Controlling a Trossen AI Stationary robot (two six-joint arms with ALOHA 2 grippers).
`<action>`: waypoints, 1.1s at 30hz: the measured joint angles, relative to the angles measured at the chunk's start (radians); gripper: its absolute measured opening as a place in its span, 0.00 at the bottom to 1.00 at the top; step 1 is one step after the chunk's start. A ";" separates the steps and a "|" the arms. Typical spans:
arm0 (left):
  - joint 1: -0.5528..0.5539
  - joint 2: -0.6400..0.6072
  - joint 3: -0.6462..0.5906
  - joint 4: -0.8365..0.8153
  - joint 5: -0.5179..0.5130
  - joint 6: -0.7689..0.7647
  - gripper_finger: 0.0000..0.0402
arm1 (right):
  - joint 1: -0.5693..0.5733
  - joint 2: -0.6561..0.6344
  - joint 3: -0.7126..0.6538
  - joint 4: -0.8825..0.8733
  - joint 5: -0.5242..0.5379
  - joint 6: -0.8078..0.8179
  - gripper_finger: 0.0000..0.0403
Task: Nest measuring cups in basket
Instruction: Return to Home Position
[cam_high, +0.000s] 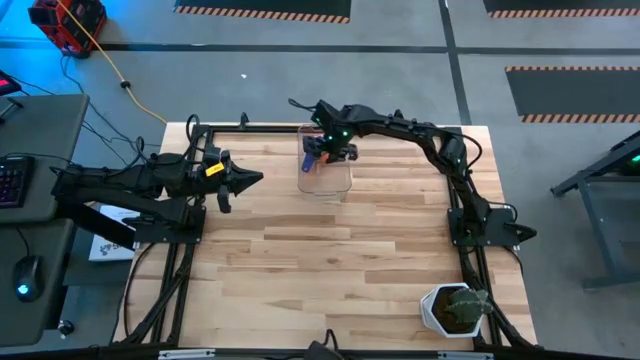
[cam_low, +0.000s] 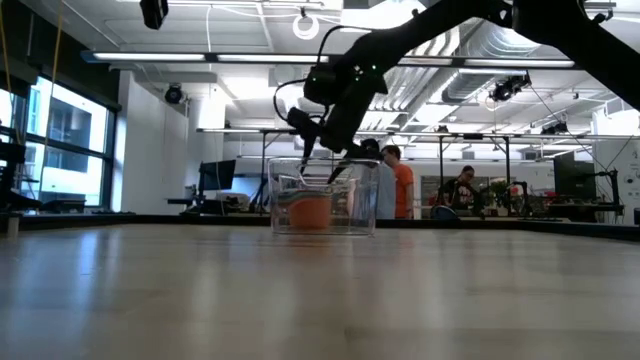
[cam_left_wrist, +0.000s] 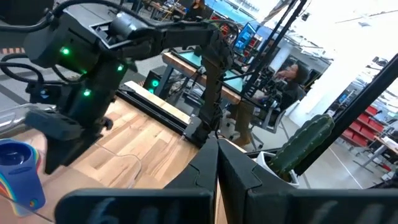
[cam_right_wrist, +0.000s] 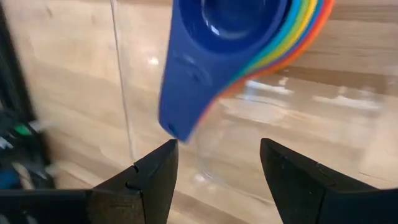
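And here's the picture: the measuring cups (cam_right_wrist: 230, 37) are nested into one stack, dark blue on top with the rainbow of rims fanning out beneath it, and that stack sits inside the basket (cam_low: 355, 215). So the main job looks done. I can't see any loose cup on the desk (cam_high: 330, 270).

The right tool (cam_right_wrist: 217, 144) hangs over the basket with its fingers wide apart and nothing between them. The stack lies just below and ahead of it, the blue handle pointing back towards the tool and ending just short of the fingertips. From the low view the fingertips sit about at the basket's rim, so this tool is not clear of the basket yet.

Over on the other side, the left tool (cam_high: 255, 179) waits with its fingers pressed together, holding nothing. The basket and the right tool are ahead of it and well apart from it. The potted cactus (cam_high: 455, 308) stands at the near corner of the desk, far behind the right tool and out of the action.

What's left? By my reading, only the tidy-up: the right arm needs to lift straight up out of the basket and fold back to rest. The one thing to watch is that handle so close to the open fingers. A sideways pull could clip it and tip the stack, so a clean vertical exit looks like the safe call.
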 joint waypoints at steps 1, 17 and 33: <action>0.000 0.000 0.000 0.000 0.000 0.000 0.00 | 0.000 0.000 0.015 -0.038 0.000 -0.039 0.54; 0.000 0.000 0.000 -0.003 -0.009 0.000 0.00 | 0.081 -0.385 -0.236 -0.057 0.116 -0.435 0.53; 0.000 0.000 0.000 0.002 -0.054 0.018 0.00 | 0.368 -1.194 -1.135 1.201 0.219 -0.394 0.54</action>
